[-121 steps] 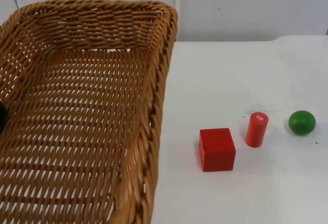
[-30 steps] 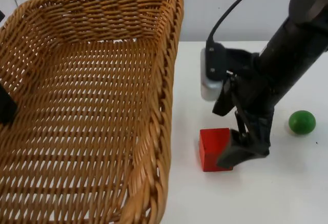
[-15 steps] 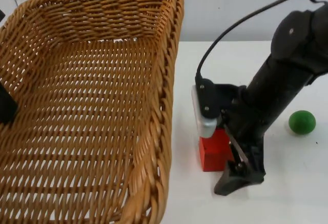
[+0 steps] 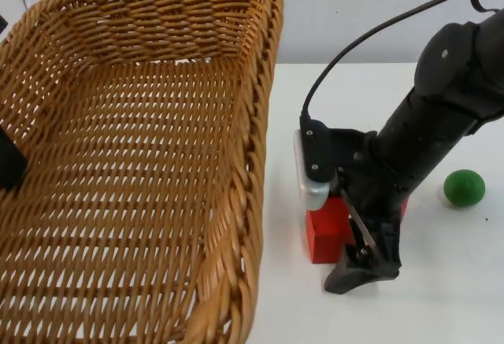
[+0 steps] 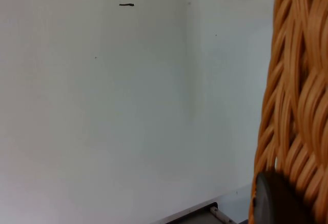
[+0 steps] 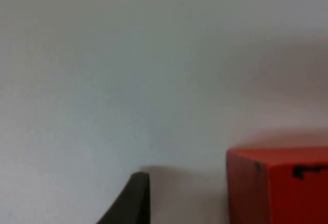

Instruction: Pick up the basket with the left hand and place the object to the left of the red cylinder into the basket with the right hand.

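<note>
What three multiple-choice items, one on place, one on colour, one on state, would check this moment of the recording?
1. Where is the right gripper?
A. inside the basket
B. low at the red block
C. beside the green ball

2. What colour is the ball?
A. green
B. blue
C. yellow

3. What is inside the basket?
A. the red block
B. the ball
C. nothing

Answers:
1 B: in the top view it stands at the red block, on the table.
2 A: the ball right of the right arm is green.
3 C: only bare wicker shows inside; the left gripper is at its rim, and the block lies outside.
</note>
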Tool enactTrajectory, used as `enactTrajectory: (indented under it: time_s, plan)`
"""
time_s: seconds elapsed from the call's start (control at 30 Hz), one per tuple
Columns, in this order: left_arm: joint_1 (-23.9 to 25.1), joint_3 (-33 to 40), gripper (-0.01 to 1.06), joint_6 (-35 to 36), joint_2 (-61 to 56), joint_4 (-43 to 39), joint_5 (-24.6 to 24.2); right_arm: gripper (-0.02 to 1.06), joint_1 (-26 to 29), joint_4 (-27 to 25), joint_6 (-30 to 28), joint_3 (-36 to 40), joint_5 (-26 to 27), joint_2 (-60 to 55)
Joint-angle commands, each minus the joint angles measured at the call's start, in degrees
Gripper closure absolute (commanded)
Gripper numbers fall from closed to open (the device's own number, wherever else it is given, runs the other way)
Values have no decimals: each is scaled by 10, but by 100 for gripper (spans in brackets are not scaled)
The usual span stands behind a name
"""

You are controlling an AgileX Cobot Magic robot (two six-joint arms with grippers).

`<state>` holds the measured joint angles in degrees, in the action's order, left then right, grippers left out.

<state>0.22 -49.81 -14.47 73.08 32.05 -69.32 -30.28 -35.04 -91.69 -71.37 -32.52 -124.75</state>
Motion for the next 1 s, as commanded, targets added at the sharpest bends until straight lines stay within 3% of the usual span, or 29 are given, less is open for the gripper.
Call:
enactTrajectory:
  time_s: [0.0,0.2,0.33,0.37,0.5,0.53,0.6,0.63,0.67,0.8,0.97]
  plan:
    - [-2,0,105,-2,-5,20,-2,0,-4,1,-5,-2,11,-2]
    - [-2,0,105,-2,-5,20,-3,1,-4,-2,-5,-2,11,-2]
    - [-2,0,105,-2,-5,20,-3,22,-4,-8,-2,-2,19,-2]
    - [-2,0,105,-2,-5,20,-3,22,-4,-8,-2,-2,19,-2]
    - [-2,0,105,-2,-5,20,-3,48,-4,-15,-2,-2,26,-2]
    - [-2,0,105,-2,-5,20,-3,48,-4,-15,-2,-2,26,-2]
    - [-2,0,105,-2,-5,20,-3,63,-4,-15,-4,-2,34,-2]
    - [-2,0,105,-2,-5,20,-3,76,-4,-15,-4,-2,36,-2]
    - [-2,0,105,-2,-5,20,-3,76,-4,-15,-4,-2,36,-2]
    - [-2,0,105,-2,-5,20,-3,104,-4,-15,-2,-2,36,-2]
    - [-2,0,105,-2,-5,20,-3,105,-4,-15,0,-2,6,12]
